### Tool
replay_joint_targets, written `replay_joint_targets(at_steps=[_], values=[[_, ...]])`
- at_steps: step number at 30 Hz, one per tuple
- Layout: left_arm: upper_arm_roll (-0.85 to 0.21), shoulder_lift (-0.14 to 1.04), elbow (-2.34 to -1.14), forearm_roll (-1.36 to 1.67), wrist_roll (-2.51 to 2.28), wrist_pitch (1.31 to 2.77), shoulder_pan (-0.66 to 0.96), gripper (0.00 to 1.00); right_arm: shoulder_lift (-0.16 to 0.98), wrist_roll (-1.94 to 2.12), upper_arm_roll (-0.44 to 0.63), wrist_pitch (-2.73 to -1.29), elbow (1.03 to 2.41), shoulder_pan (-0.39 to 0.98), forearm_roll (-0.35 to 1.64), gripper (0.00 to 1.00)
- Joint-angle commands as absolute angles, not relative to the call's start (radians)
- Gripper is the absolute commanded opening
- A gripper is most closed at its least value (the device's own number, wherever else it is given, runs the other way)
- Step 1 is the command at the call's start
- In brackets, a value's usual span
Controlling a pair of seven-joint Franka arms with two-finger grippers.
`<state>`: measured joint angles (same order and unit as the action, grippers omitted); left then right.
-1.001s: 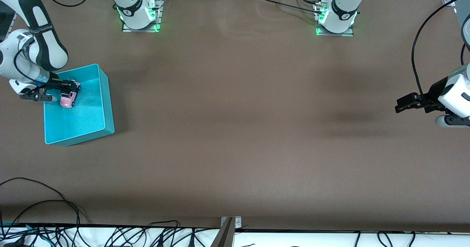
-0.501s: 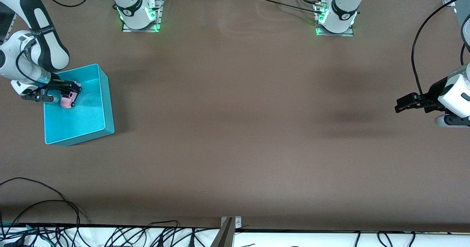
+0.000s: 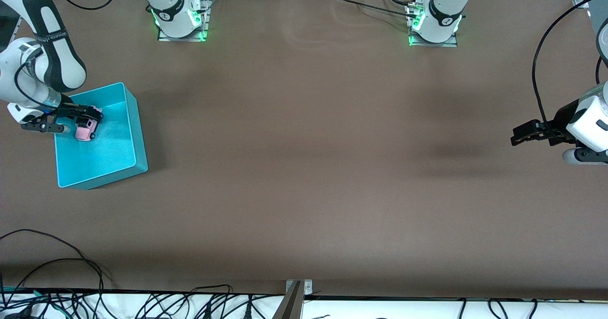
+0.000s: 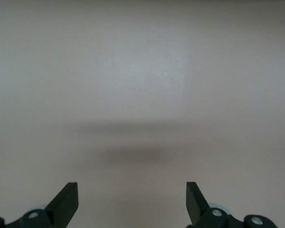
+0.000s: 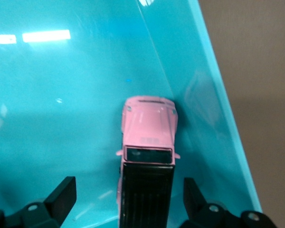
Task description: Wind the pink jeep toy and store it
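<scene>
Right claw [image 5: 126,199] spread wide over the turquoise box [image 3: 135,134], fingers standing clear on both sides of the pink jeep toy [image 5: 146,156], gripping nothing. Jeep resting on the box floor close to one wall, long axis running straight out from the claw, bonnet pointing away from it. Storing apparently done; winding impossible to judge. Only withdrawal seemingly left. Left claw [image 4: 132,199] likewise wide and empty, waiting above bare worktop [image 3: 304,167] at its own end.

No text, label or number can be read in any view.
</scene>
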<state>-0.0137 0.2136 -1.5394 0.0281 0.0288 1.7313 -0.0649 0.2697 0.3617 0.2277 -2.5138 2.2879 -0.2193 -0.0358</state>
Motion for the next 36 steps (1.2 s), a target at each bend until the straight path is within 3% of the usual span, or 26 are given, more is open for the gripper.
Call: replay_joint_targets(at_steps=[1,16,26,36], values=[[-0.017,0.192,-1.56,0.006,0.018,1.727,-0.061,1.0,0.192,0.341,0.164,-2.468,2.293,-0.229,-0.044,1.0],[-0.017,0.19,-1.56,0.006,0.018,1.727,-0.061,1.0,0.012,0.308,0.101,-2.249,2.258,-0.219,-0.048,1.0],[-0.017,0.19,-1.56,0.006,0.014,1.727,-0.061,1.0,-0.008,0.27,0.061,-1.945,2.06,-0.153,-0.046,1.0],[-0.017,0.192,-1.56,0.008,0.014,1.727,-0.063,1.0,0.005,0.066,-0.024,-1.757,1.879,-0.132,-0.046,1.0]])
